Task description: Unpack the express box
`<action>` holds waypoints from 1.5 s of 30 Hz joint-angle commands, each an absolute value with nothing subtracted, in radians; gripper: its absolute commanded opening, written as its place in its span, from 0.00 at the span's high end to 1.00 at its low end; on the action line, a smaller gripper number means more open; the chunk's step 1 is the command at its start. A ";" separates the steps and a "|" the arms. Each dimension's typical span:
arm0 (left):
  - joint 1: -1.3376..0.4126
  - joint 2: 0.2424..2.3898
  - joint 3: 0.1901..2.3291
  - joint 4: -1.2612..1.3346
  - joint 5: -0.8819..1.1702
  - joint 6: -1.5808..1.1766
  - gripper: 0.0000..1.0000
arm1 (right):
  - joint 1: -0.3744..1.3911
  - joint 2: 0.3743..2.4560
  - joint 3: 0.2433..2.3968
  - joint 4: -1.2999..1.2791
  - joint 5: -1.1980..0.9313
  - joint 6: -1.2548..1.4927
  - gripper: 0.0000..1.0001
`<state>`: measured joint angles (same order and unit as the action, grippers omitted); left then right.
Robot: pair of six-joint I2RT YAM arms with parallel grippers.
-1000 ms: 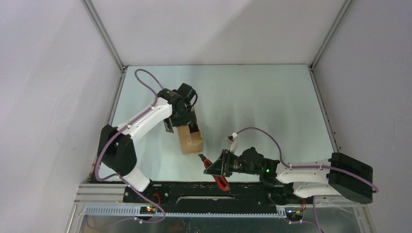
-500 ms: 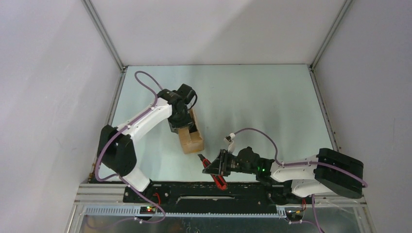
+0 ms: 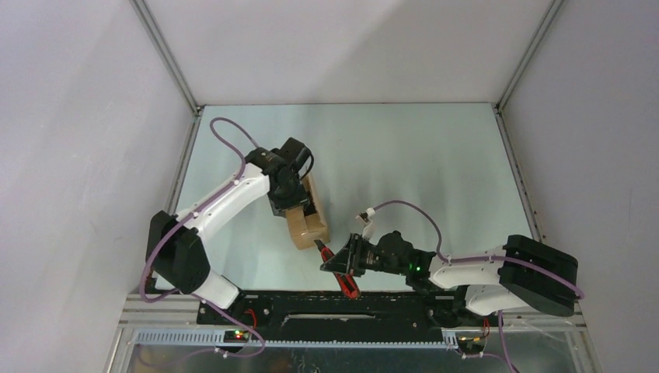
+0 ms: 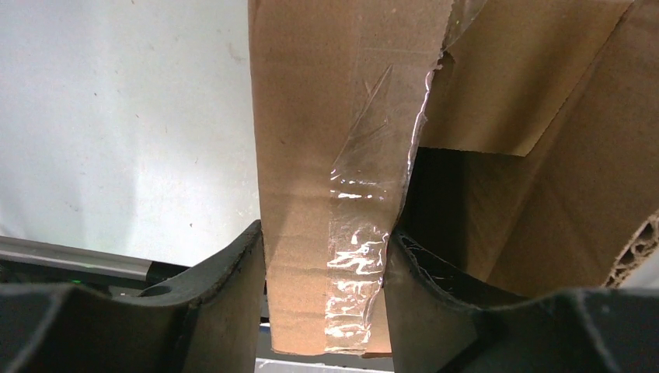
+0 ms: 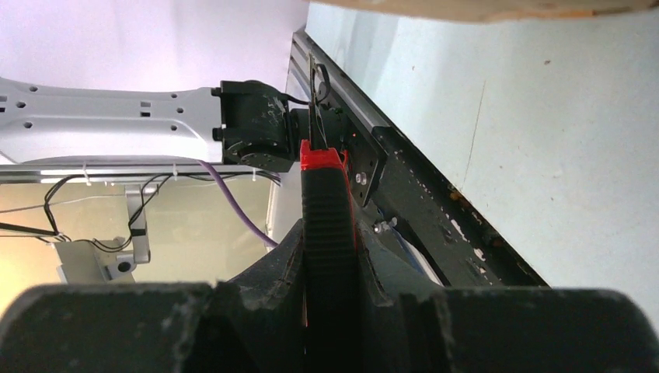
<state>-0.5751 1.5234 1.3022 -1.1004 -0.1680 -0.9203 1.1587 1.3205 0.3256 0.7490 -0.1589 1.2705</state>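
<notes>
The express box (image 3: 309, 225), a small brown carton with its top open, stands left of centre on the table. My left gripper (image 3: 294, 203) comes down on its left side. In the left wrist view the gripper (image 4: 325, 299) is shut on a taped cardboard flap (image 4: 311, 155), one finger outside it and one inside the box. My right gripper (image 3: 344, 260) is shut on a red-and-black utility knife (image 5: 326, 194), held just near and right of the box. The knife's tip (image 3: 320, 249) sits at the box's near corner. A strip of the box's edge (image 5: 482, 6) shows at the top of the right wrist view.
White walls with aluminium frame posts (image 3: 167, 58) close in the pale table (image 3: 420, 155) on three sides. A black base rail (image 3: 311, 307) runs along the near edge, close under the knife. A purple cable (image 3: 404, 210) loops above the right wrist.
My left gripper has closed onto the box flap and tipped the box a little toward the near side. The right arm has kept the knife at the box's corner.
</notes>
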 commanded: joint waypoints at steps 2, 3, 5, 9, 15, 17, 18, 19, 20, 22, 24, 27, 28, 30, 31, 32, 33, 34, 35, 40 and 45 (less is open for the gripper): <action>-0.604 1.454 1.246 -1.076 -0.141 -0.969 0.69 | 1.161 1.297 0.379 0.790 -0.116 1.226 1.00; -0.611 1.446 1.239 -1.071 -0.136 -0.975 0.69 | 1.157 1.298 0.383 0.786 -0.115 1.226 1.00; -0.618 1.433 1.227 -1.061 -0.132 -0.989 0.71 | 1.150 1.304 0.388 0.787 -0.117 1.224 1.00; -0.626 1.408 1.207 -1.042 -0.117 -1.010 0.74 | 1.138 1.320 0.404 0.761 -0.110 1.230 1.00; -0.633 1.393 1.206 -1.039 -0.118 -1.020 0.78 | 1.129 1.332 0.407 0.751 -0.107 1.246 1.00; -0.635 1.390 1.204 -1.038 -0.121 -1.022 0.79 | 1.127 1.331 0.411 0.738 -0.111 1.250 1.00; -0.635 1.389 1.203 -1.038 -0.121 -1.023 0.80 | 1.128 1.329 0.410 0.726 -0.106 1.253 1.00; -0.636 1.388 1.203 -1.038 -0.121 -1.023 0.81 | 1.130 1.327 0.411 0.720 -0.107 1.254 1.00; -0.636 1.385 1.201 -1.033 -0.121 -1.025 0.82 | 1.130 1.326 0.411 0.718 -0.112 1.254 1.00; -0.639 1.383 1.198 -1.027 -0.126 -1.025 0.85 | 1.128 1.332 0.412 0.732 -0.143 1.264 1.00; -0.643 1.379 1.198 -1.024 -0.149 -1.023 0.87 | 1.128 1.339 0.412 0.746 -0.182 1.276 1.00; -0.651 1.370 1.195 -1.007 -0.177 -1.020 0.94 | 1.127 1.347 0.416 0.766 -0.242 1.287 1.00; -0.653 1.364 1.190 -0.996 -0.180 -1.019 0.96 | 1.125 1.355 0.421 0.781 -0.276 1.291 1.00; -0.659 1.359 1.187 -0.989 -0.190 -1.025 1.00 | 1.122 1.368 0.424 0.802 -0.316 1.311 1.00; -0.660 1.359 1.187 -0.986 -0.192 -1.027 1.00 | 1.122 1.370 0.425 0.806 -0.324 1.316 1.00; -0.662 1.357 1.187 -0.984 -0.194 -1.031 1.00 | 1.121 1.370 0.424 0.804 -0.330 1.316 1.00; -0.664 1.354 1.185 -0.983 -0.192 -1.038 1.00 | 1.119 1.371 0.425 0.795 -0.332 1.315 1.00; -0.664 1.349 1.181 -0.977 -0.190 -1.045 1.00 | 1.115 1.373 0.424 0.785 -0.335 1.311 1.00; -0.664 1.344 1.179 -0.976 -0.188 -1.054 1.00 | 1.110 1.378 0.424 0.776 -0.338 1.310 1.00; -0.678 1.305 1.149 -0.948 -0.198 -1.103 1.00 | 1.088 1.434 0.422 0.859 -0.378 1.360 1.00; -0.683 1.268 1.113 -0.921 -0.230 -1.107 1.00 | 1.074 1.490 0.419 0.946 -0.425 1.398 1.00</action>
<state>-0.6685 1.3312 1.1358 -1.0214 -0.2123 -1.0431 1.0760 1.4506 0.3847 0.8364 -0.3477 1.3556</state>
